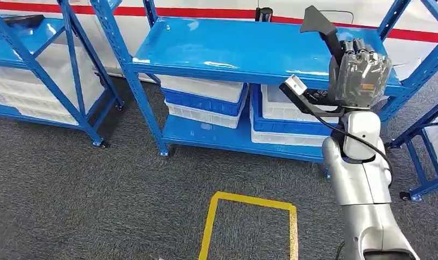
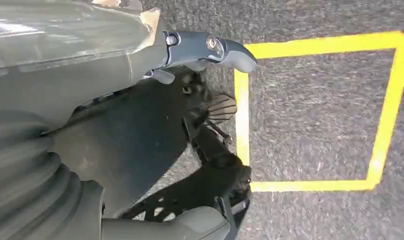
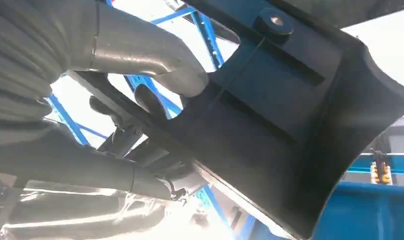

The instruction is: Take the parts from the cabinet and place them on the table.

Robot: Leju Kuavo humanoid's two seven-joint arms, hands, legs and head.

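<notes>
The right hand (image 1: 360, 73) is raised in front of the cabinet (image 1: 244, 51), its fingers wrapped around a black plastic part (image 1: 321, 27). In the head view the part sticks up and out of the top of the hand, its flat flared end above the fingers. The right wrist view shows the same part (image 3: 290, 125) close up: a dark moulded panel with ribs and a round boss, pressed between the grey thumb (image 3: 140, 50) on one face and the darker fingers on the other. Just below the hand runs a black bracket with a white block (image 1: 295, 85) at its tip.

Behind the hand lies the cabinet's blue top shelf, glossy and bare where it shows. Below that shelf, further back, white and blue crates (image 1: 206, 100) are stacked on the lower shelf.

The left hand (image 2: 200, 50) hangs over grey carpet, beside a yellow tape square (image 2: 320, 115). Its thumb is extended; whether its fingers are apart or together, I cannot tell.
</notes>
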